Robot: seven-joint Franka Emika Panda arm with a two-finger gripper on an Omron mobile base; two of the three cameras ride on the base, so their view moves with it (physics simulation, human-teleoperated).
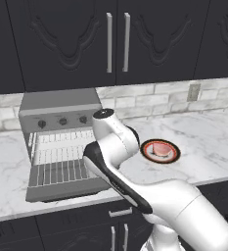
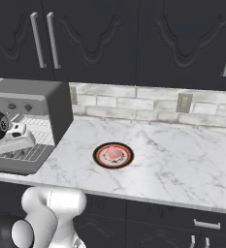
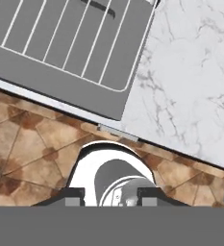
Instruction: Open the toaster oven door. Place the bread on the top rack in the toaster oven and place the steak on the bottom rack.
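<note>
Left base view, oven: stands on the counter at 9 o'clock of the arm, knobs across its front.
Door: dropped flat toward the counter edge, so the racks lie reachable; judged fully open.
Steak: pinkish slab on a red-rimmed plate, at 3 o'clock of the oven, well apart, not yet moved.
Bread: not made out.
Gripper: hangs over the door's edge and the floor; fingertips part-spread, holding nothing.
Writing: none legible.

Nothing readable is showing anywhere; the toaster oven knobs are perhaps carrying marks, too small to tell.
</note>
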